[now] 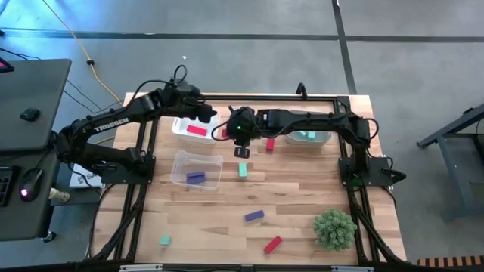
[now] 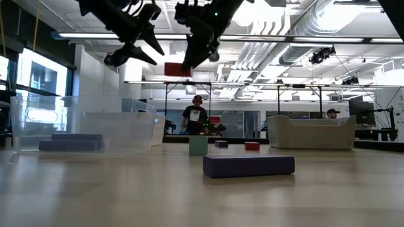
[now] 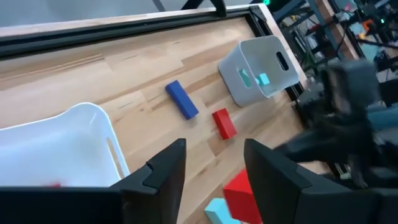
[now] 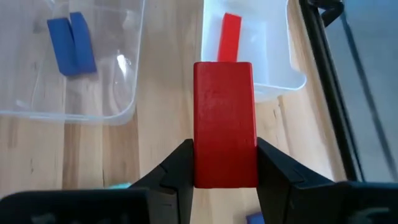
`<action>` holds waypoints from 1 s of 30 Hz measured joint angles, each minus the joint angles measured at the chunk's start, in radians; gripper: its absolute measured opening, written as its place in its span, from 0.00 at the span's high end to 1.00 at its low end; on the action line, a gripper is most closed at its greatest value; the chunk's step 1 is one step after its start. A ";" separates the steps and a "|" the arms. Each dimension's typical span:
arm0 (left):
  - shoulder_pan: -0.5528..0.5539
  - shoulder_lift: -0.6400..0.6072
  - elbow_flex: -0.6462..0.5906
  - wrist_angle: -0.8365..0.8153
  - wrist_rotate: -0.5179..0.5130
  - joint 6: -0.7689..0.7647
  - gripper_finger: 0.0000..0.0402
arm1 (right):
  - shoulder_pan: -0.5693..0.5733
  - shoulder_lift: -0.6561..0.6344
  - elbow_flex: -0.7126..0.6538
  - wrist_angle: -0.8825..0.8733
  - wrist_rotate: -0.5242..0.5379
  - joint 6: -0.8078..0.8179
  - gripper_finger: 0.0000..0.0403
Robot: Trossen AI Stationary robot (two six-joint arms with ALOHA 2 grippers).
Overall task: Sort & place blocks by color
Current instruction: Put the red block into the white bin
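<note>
The right claw (image 4: 225,163) gripped a red block (image 4: 224,124) by its sides and held it in the air above the worktop (image 1: 302,204), just beside the white bin (image 1: 181,127), where another red block (image 1: 197,130) lay. The left claw (image 3: 214,171) hung over that bin's edge with its fingers apart and nothing between them. Purple blocks (image 4: 72,42) sat in the clear bin (image 1: 178,162), and a teal block (image 3: 263,79) in the far bin (image 3: 249,65). Loose on the worktop lay a purple bar (image 1: 254,216), a red bar (image 1: 272,244), a small teal cube (image 1: 164,241), a teal block (image 1: 243,170) and a red one (image 1: 270,143). A green plant ball (image 1: 334,229) stood near the corner.
</note>
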 joint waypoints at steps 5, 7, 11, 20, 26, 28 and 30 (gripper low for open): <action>0.029 0.000 0.000 -0.009 0.006 -0.067 0.55 | 0.016 0.000 0.051 -0.035 0.063 -0.037 0.73; 0.040 0.000 0.000 -0.019 0.057 -0.102 0.53 | 0.016 0.000 0.067 -0.054 0.074 -0.052 0.73; 0.055 0.000 0.000 -0.022 0.206 -0.139 0.52 | 0.016 0.000 0.102 -0.065 0.078 -0.071 0.73; 0.056 0.000 0.000 -0.004 0.390 -0.181 0.52 | 0.015 0.000 0.162 -0.083 0.053 -0.115 0.73; 0.056 0.000 0.000 0.044 0.474 -0.181 0.52 | 0.016 0.000 0.181 -0.080 0.040 -0.131 0.73; 0.056 0.000 0.000 0.045 0.476 -0.181 0.52 | 0.016 0.000 0.182 -0.077 0.024 -0.131 0.73; 0.056 0.000 0.000 0.046 0.475 -0.180 0.52 | 0.016 0.000 0.182 -0.080 0.011 -0.125 0.73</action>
